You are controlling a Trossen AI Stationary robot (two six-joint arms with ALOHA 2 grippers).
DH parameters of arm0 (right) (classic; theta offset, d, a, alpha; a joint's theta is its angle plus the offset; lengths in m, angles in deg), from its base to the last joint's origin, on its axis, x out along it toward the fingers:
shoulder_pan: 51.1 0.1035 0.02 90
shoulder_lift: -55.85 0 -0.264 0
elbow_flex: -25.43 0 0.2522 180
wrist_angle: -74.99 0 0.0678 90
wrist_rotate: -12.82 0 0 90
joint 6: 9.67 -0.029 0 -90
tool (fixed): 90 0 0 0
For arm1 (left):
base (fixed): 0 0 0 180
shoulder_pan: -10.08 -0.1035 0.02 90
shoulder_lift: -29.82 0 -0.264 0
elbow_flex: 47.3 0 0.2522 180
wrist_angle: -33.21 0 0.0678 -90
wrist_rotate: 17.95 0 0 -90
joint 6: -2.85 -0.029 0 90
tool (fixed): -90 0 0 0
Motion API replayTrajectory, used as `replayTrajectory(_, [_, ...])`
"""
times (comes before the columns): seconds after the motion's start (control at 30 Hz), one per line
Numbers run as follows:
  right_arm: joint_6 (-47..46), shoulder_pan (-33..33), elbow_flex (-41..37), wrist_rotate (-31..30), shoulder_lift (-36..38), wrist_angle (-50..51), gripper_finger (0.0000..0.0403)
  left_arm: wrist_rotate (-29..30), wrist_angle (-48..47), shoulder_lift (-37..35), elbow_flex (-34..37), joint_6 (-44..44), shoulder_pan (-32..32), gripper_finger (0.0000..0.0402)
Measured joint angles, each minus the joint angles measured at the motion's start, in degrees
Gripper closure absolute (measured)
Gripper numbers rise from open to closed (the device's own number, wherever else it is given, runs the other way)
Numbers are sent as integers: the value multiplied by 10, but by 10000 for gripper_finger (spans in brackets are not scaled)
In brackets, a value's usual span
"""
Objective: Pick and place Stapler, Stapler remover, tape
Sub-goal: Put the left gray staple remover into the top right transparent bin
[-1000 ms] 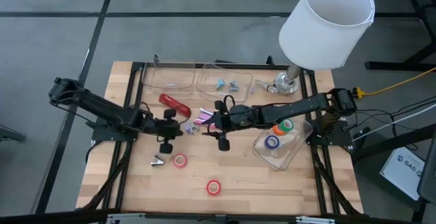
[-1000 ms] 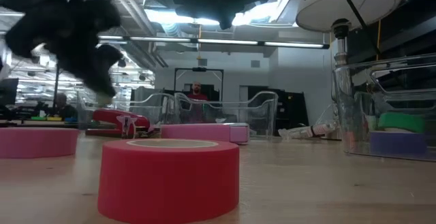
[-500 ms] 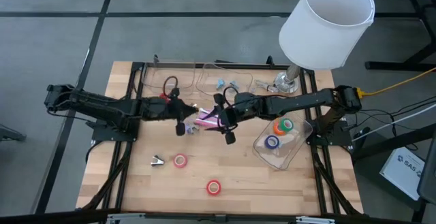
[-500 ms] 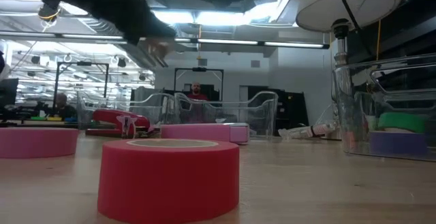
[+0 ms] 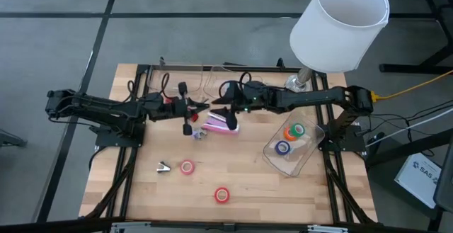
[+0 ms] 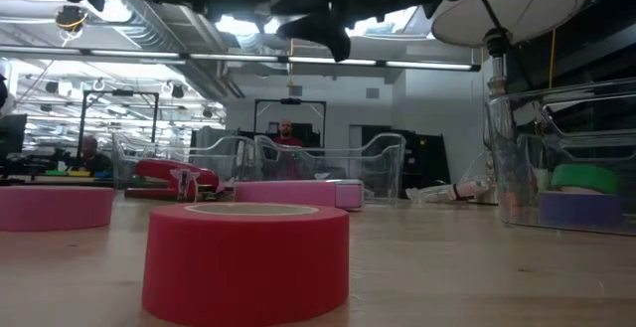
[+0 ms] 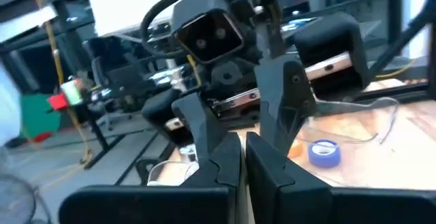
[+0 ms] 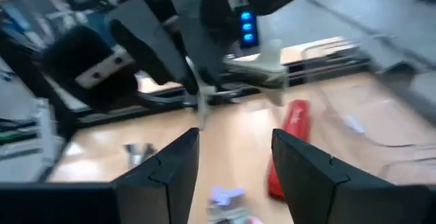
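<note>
The setting is presenting as a robotics laboratory or open-plan research workspace. A wooden worktable [image 5: 244,183] on a black metal frame [image 5: 134,155] is standing on a grey floor [image 5: 64,42], with cables [image 5: 417,84] trailing beside it, while the low view is showing exposed ceiling ducts [image 6: 189,39], strip lighting [image 6: 397,65] and further equipment stations. A person [image 6: 286,133] is standing far back, and what appears to be another [image 6: 89,153] is sitting at the left.
</note>
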Motion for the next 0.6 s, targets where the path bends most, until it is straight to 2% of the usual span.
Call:
replayTrajectory(0.2, [-41,2,0,28,0,-10,218,-5,36,0,0,-55,0,396])
replayTrajectory(0.47, [-19,2,0,29,0,-34,218,1,50,17,0,-85,0,396])
replayTrajectory(0.6, [-10,-5,0,51,0,-37,218,3,80,39,0,-88,0,395])
